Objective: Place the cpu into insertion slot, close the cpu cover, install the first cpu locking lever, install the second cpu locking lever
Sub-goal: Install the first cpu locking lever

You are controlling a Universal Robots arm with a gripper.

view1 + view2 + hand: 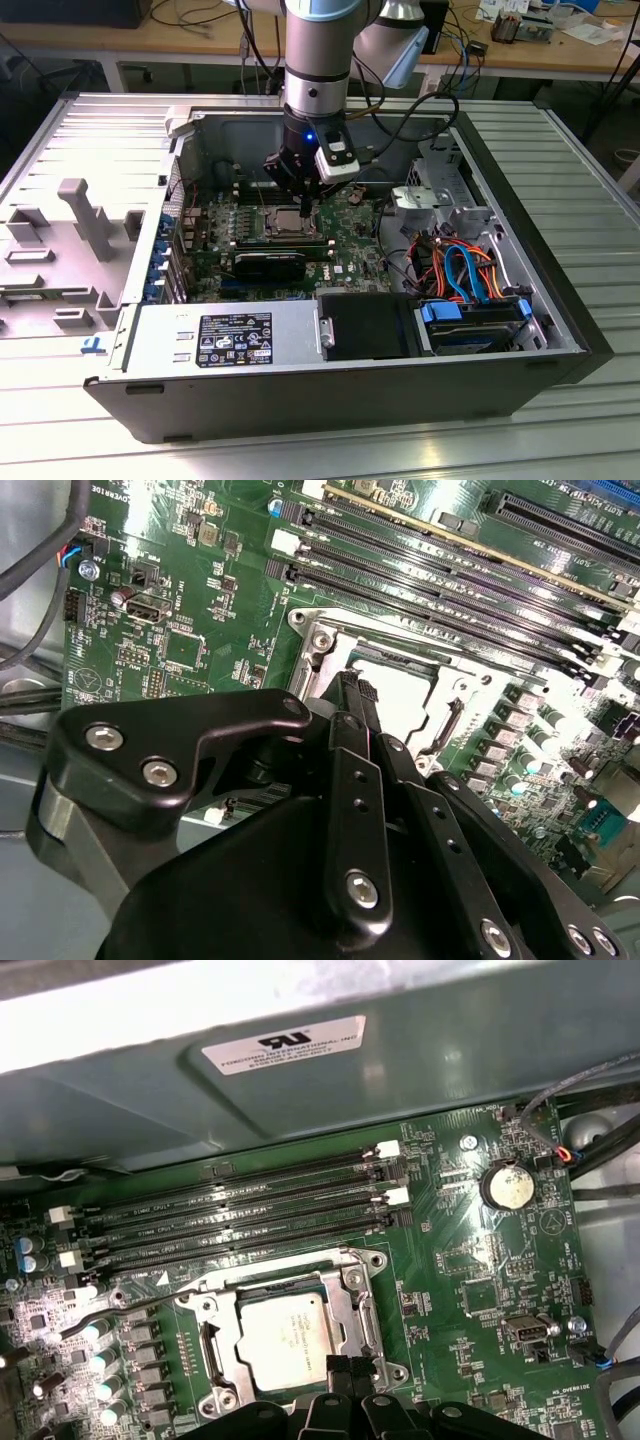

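The pincer hovers over the cpu, fingertips together, gripping nothing. The cpu sits in the insertion slot under the cpu cover.

Ribbed silver aluminium tabletop, long grooves running across it. Sitting flat on it: open dark-grey metal computer case, side panel off, lying roughly in the middle. Just beside that on the exterior view's left, touching the case edge, a light-grey plastic tray with moulded upright shapes. Wooden benches behind, well apart.
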